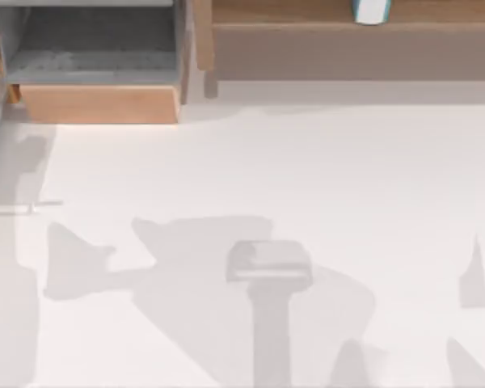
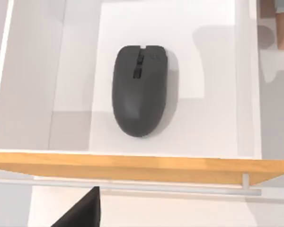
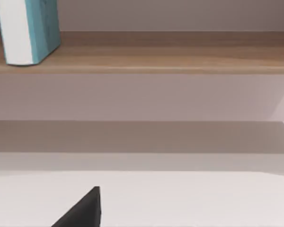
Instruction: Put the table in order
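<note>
From above, the large, flat, plain white table point(image 1: 307, 178) fills most of the scene, bare apart from grey shadows of the two arms across its near half. At its far left corner sits a light-wood box with a grey inside point(image 1: 97, 65). Along the far edge to the right runs a long brown wooden shelf point(image 1: 347, 40), with a teal-and-white book point(image 1: 370, 10) standing on it. From the left wrist camera, a dark grey computer mouse point(image 2: 139, 90) lies inside an open white drawer with a light-wood front and a thin metal handle point(image 2: 132, 168); a black tip of the left gripper point(image 2: 80, 213) juts in, and how far its claw is open cannot be told. From the right wrist camera, the shelf and book are seen side-on beyond the white tabletop, and a black tip of the right gripper point(image 3: 80, 213) shows, its opening likewise impossible to tell.
</note>
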### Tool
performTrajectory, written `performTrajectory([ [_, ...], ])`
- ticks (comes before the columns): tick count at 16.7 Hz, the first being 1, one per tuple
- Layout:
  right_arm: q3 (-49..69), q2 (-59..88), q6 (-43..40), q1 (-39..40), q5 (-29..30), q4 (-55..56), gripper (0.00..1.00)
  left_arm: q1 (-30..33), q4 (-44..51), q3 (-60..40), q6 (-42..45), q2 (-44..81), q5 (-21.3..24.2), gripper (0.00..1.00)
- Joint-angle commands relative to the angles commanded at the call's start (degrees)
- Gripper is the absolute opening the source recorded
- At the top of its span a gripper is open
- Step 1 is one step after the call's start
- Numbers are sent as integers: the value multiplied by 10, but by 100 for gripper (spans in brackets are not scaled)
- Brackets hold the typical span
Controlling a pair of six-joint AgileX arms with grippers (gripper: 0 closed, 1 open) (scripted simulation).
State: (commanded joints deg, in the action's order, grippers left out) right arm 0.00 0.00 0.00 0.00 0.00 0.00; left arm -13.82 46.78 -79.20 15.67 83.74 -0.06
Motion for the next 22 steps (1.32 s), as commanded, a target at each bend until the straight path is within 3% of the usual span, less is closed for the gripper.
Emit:
performTrajectory([
  [7,0,0,0,0,0,0,100,-49,187,-366,37,399,10,100],
  [12,0,0,0,0,0,0,100,-58,271,-556,48,595,20,100],
  [16,0,0,0,0,0,0,100,-52,296,-626,53,659,24,100],
  [22,0,0,0,0,0,0,100,-53,296,-626,53,662,24,100],
])
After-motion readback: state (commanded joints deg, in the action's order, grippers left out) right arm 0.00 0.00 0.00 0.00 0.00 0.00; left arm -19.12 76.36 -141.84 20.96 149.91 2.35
